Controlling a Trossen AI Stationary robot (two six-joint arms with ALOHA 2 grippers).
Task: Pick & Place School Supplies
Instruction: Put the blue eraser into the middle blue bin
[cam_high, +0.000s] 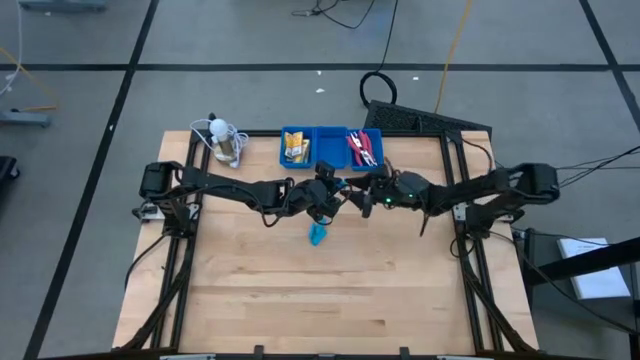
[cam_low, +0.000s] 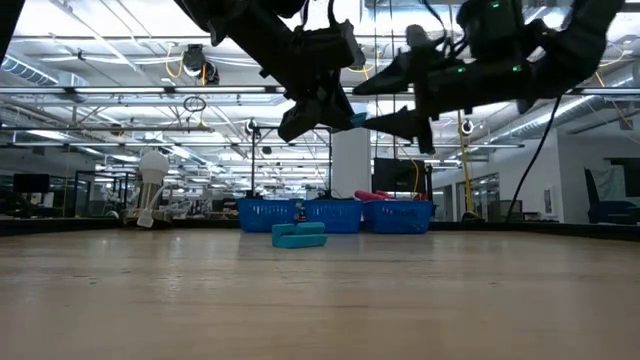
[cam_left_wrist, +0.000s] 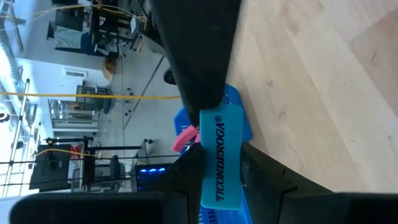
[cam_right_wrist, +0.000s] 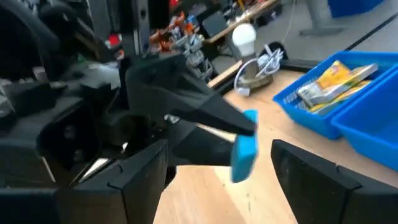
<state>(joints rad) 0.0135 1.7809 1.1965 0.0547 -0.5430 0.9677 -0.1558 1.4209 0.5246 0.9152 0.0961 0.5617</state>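
My left gripper (cam_left_wrist: 221, 171) is shut on a light-blue eraser (cam_left_wrist: 221, 155) printed TICONDEROGA, high above the table's middle (cam_low: 357, 120). My right gripper (cam_right_wrist: 219, 152) faces it from the table's right, open, with its fingers (cam_low: 392, 75) standing to the near and far sides of the eraser (cam_right_wrist: 245, 149). Whether they touch it I cannot tell. More light-blue pieces (cam_high: 318, 235) lie flat on the wood below (cam_low: 300, 235). Yellow-orange packets (cam_high: 295, 147) lie in the blue tray's left compartment and red-handled scissors (cam_high: 362, 148) in its right one. My left gripper pinches the eraser between its two fingers (cam_left_wrist: 186, 177), across its narrow sides at the near half (cam_left_wrist: 219, 186). It comes slanting down from the table's left. The eraser is lifted clear, and its free end (cam_left_wrist: 214, 121) sticks out past the fingertips toward the right gripper.
The blue three-compartment tray (cam_high: 330, 165) stands at the table's far edge, just behind both grippers. A white round object with a coiled cable (cam_high: 225, 140) sits at the far left corner. Bare wood (cam_high: 320, 300) fills the near half of the table.
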